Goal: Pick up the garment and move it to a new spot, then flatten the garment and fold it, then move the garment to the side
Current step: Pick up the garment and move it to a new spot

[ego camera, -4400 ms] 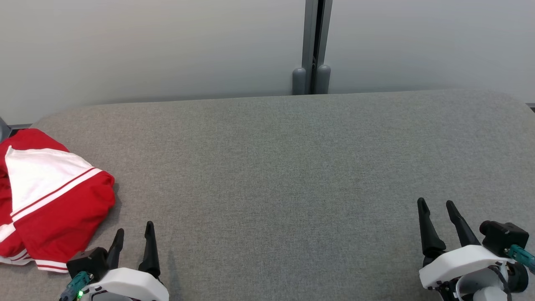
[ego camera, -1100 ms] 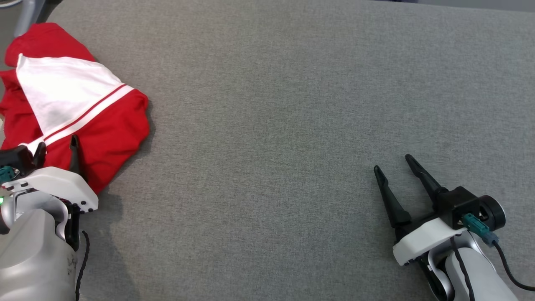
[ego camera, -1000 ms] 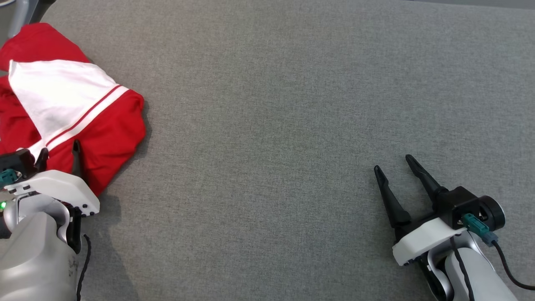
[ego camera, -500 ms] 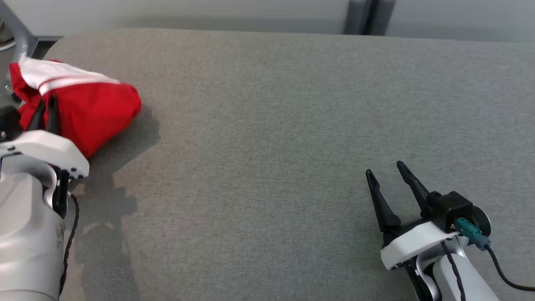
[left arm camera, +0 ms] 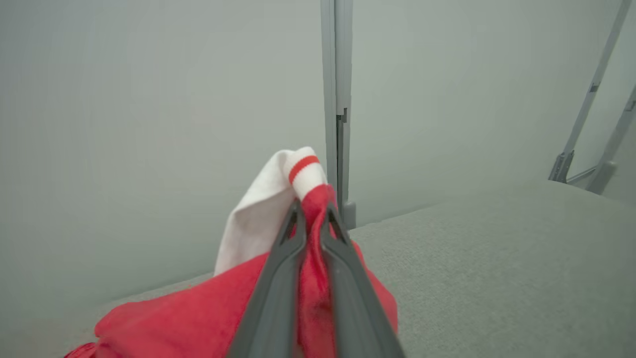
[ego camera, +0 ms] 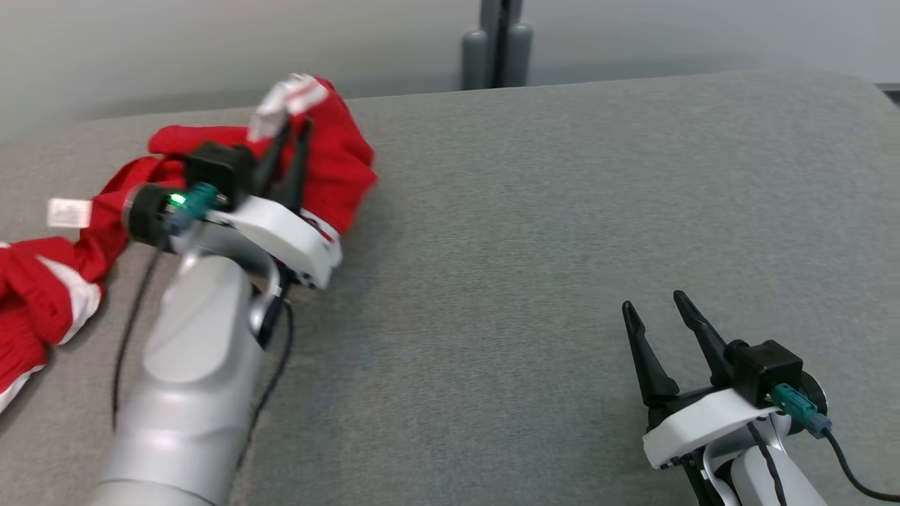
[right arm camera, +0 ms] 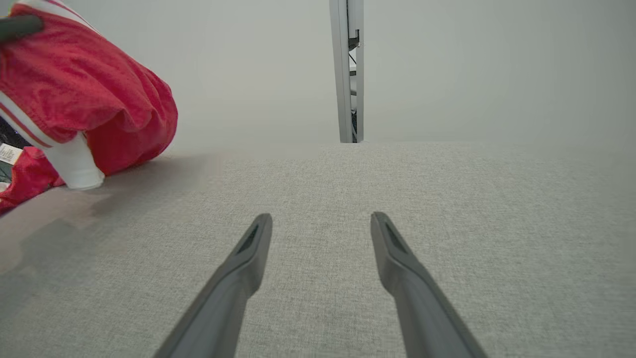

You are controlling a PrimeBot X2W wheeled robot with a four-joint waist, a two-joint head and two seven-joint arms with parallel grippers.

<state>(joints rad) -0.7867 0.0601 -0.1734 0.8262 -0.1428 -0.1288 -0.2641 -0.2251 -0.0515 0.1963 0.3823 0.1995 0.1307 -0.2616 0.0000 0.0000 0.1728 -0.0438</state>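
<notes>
The garment (ego camera: 337, 161) is red with white panels and red stripes. My left gripper (ego camera: 294, 130) is shut on a bunched fold of it and holds that fold above the grey table (ego camera: 562, 211), left of centre; the rest trails down to the left edge. In the left wrist view the two fingers pinch red cloth of the garment (left arm camera: 313, 278), with a white striped cuff sticking out past my left gripper (left arm camera: 312, 209). My right gripper (ego camera: 652, 303) is low at the right, open and empty. In the right wrist view the lifted garment (right arm camera: 94, 99) hangs at the far left, well away from my right gripper (right arm camera: 322, 219).
A grey wall with a vertical metal post (ego camera: 499, 42) runs behind the table's far edge. A white care label (ego camera: 69, 212) sticks out of the cloth at the left. Slanted metal struts (left arm camera: 591, 129) stand at the right in the left wrist view.
My left gripper has closed on the garment and lifted it off the table, carrying it right and away from me. The head camera has shifted. The right gripper has moved a little, still open.
</notes>
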